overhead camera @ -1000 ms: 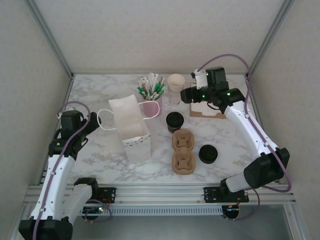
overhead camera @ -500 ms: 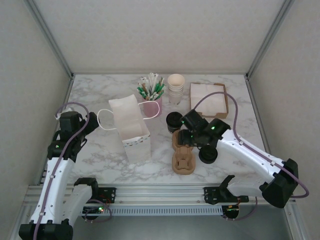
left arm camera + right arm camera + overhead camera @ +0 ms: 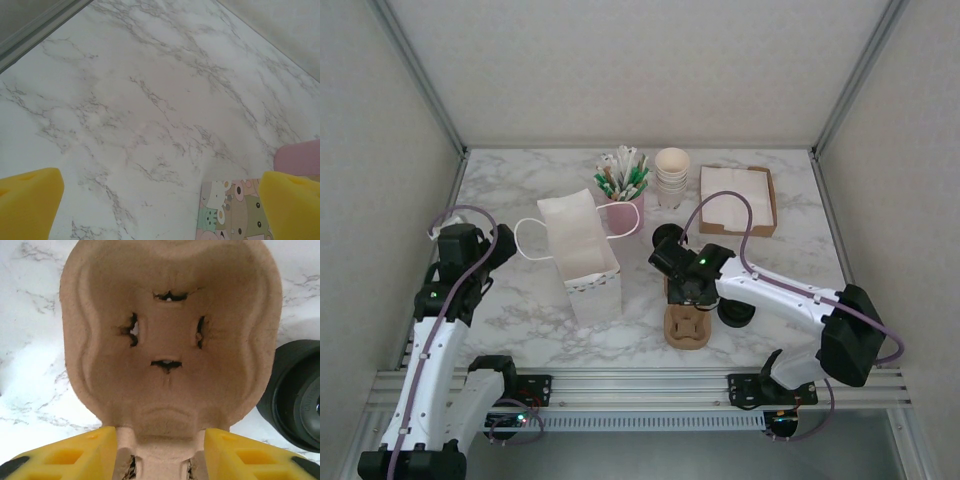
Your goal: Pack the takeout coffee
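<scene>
The takeout coffee [image 3: 663, 236], a black cup under a black lid, stands just behind the brown pulp carrier [image 3: 687, 326] and is partly hidden by my right arm. My right gripper [image 3: 686, 287] hangs low over the carrier's far half. In the right wrist view one carrier hole [image 3: 167, 335] is empty, and the gripper [image 3: 160, 452] is open, its yellow fingers [image 3: 75, 455] flanking the carrier's narrow waist. My left gripper [image 3: 470, 246] is at the far left over bare marble. It is open [image 3: 160, 200], with nothing between its fingers.
A white paper bag [image 3: 582, 255] stands open left of the carrier, its patterned side [image 3: 230, 210] in the left wrist view. A pile of black lids [image 3: 736, 310] [image 3: 295, 395] lies right of the carrier. Behind are a pink cup of stirrers [image 3: 623, 195], stacked lidless cups [image 3: 671, 175] and a napkin tray [image 3: 737, 200].
My right arm has swung from the napkin tray at the back right, forward and left, down onto the carrier. The left arm has not moved.
</scene>
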